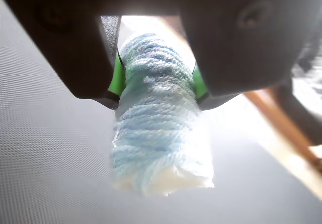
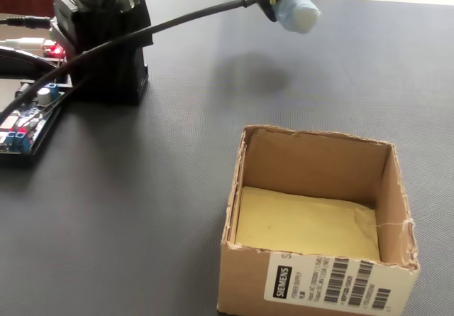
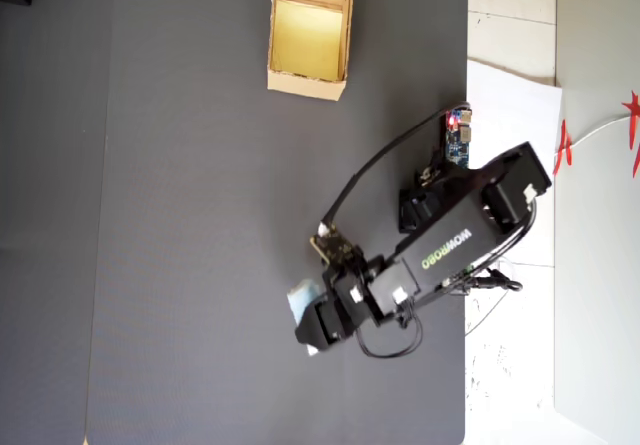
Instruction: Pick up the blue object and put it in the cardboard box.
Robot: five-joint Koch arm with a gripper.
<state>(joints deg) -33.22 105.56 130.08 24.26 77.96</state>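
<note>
The black gripper (image 1: 157, 90), with green pads on its fingers (image 1: 116, 78), is closed around the upper part of the small pale-blue oblong lump of wound yarn (image 1: 158, 138), so the lower half hangs free below the fingers in the centre of the wrist view. In the fixed view the lump (image 2: 296, 13) sits at the top of the frame, lifted clear of the dark grey textured table (image 2: 177, 188) with a soft shadow beneath it.

The lump looks light and soft, its ribbed strands giving under the pads, so it should squash rather than slip; the fuzzy surface probably grips well. Taking hold across its narrow width near the upper end, as here, seems the sound choice.

The small tan cardboard box (image 2: 316, 287), thin-walled with ragged edges, a yellowish floor and a barcode label, stands open at the lower right of the fixed view, well apart from the lump. In the overhead view the box (image 3: 310, 83) is at the top, the lump (image 3: 301, 298) lower down.
</note>
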